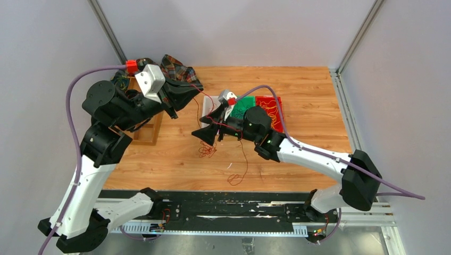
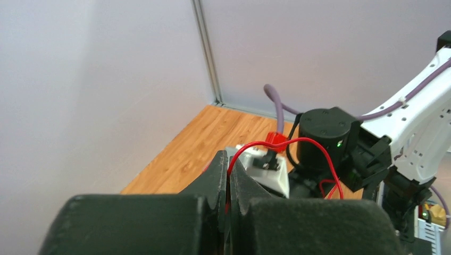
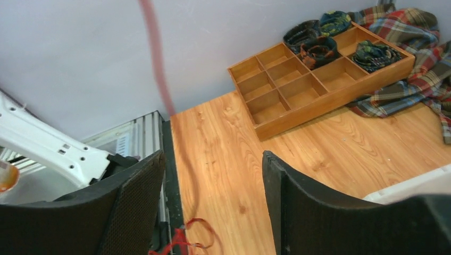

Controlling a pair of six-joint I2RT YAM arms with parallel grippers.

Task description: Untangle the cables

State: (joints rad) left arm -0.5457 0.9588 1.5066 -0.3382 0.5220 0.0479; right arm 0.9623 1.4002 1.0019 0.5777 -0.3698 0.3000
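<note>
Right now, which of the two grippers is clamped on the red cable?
The left gripper: its fingers are shut on the red cable, which arcs away from them. The right gripper stands wide open.

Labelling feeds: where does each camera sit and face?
Top external: above, behind the robot, looking down on the table; both arms show.
Left wrist: faces the right arm; left pincer, shut on red cable, shows.
Right wrist: faces the wooden tray past its open right pincer.
Top and right wrist share the tray.
</note>
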